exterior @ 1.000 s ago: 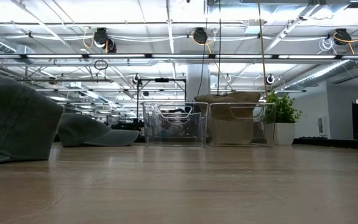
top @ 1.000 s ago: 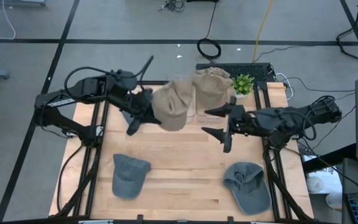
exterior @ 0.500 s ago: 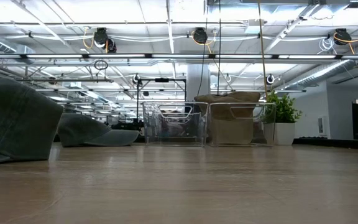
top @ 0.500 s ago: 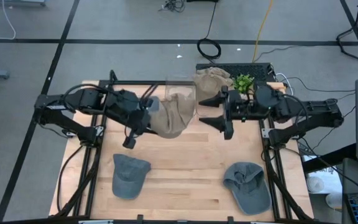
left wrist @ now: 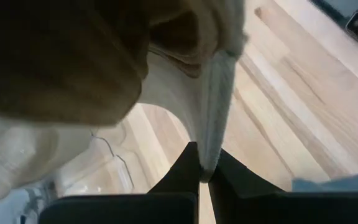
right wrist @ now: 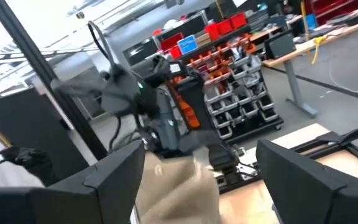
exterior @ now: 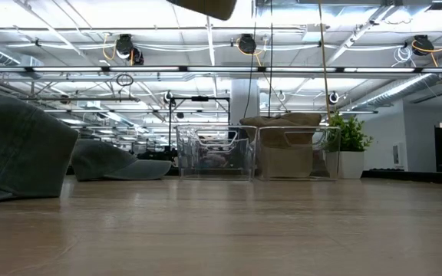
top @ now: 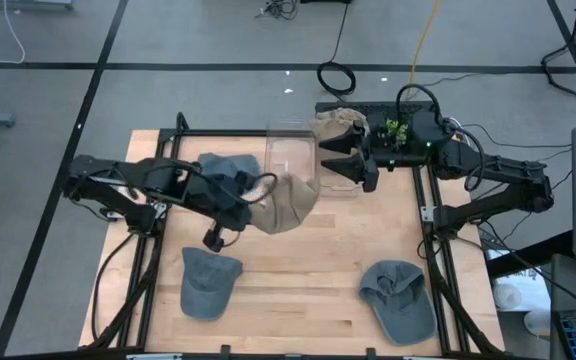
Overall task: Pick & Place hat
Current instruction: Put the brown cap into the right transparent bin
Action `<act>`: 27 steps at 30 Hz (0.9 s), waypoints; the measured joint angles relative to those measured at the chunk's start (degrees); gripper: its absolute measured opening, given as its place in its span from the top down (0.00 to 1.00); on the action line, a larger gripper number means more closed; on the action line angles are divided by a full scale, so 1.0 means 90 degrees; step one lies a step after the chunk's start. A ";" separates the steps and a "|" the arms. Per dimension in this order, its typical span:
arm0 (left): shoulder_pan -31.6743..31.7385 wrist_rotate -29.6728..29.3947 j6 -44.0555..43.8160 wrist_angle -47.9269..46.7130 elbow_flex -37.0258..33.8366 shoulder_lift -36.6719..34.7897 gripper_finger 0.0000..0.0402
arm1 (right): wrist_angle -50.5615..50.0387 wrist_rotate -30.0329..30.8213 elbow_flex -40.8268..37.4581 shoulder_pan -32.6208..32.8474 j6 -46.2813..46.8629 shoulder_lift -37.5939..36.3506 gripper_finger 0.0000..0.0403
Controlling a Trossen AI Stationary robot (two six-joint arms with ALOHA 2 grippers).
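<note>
My left gripper (top: 251,203) is shut on a tan hat (top: 286,203) and carries it above the middle of the table, just near of the clear bins. In the left wrist view the hat (left wrist: 73,62) fills the upper left and reaches down to the fingertips (left wrist: 204,174). The low view catches only the hat's lowest bit (exterior: 206,6) at its top. My right gripper (top: 326,162) is open, hovering by the right clear bin (top: 340,165), where a second tan hat (top: 338,125) lies. In the right wrist view its gripper (right wrist: 201,155) frames the carried hat (right wrist: 179,180). My left gripper pinches the tan hat's pale rim edge (left wrist: 215,140) between its two fingertips (left wrist: 188,165). The hat is lifted clear of the table, and its crown bulges away beyond the fingers.
Three grey hats lie on the table: one at the far left (top: 223,165), one near left (top: 208,282), one near right (top: 400,300). Two clear bins (exterior: 217,153) (exterior: 294,153) and a small plant (top: 393,132) stand along the far edge. Bare wood (top: 298,270) shows in the near middle.
My left gripper moved toward the near edge and down with the tan hat, which now dips into the low view's top; a grey hat at the far left came into sight. My right gripper, still open, drew back toward the far edge, beside the right bin.
</note>
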 joint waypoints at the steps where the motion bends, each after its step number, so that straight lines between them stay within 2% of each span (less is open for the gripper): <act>1: 0.0001 0.0013 -0.0035 -0.0107 0.0000 0.0048 0.98 | 0.0001 -0.0123 0.0000 -0.0059 -0.0005 0.0000 0.26; 7: 0.0013 0.0082 0.0012 -0.0531 0.0465 0.0703 0.98 | -0.0124 -0.1058 0.0000 -0.0442 0.0090 0.0150 0.27; 13: 0.0013 0.0091 0.0225 -0.0876 0.1411 0.1258 0.98 | -0.0375 -0.1767 -0.0007 -0.0598 -0.0207 0.0332 0.27; 21: 0.0018 0.0189 0.0246 -0.1820 0.2816 0.2140 0.98 | -0.1121 -0.2256 -0.0004 -0.0601 -0.0563 0.0512 0.27; 27: 0.0043 0.0533 0.0350 -0.1927 0.3166 0.2484 0.98 | -0.1476 -0.2752 0.0002 -0.0591 -0.0437 0.0593 0.27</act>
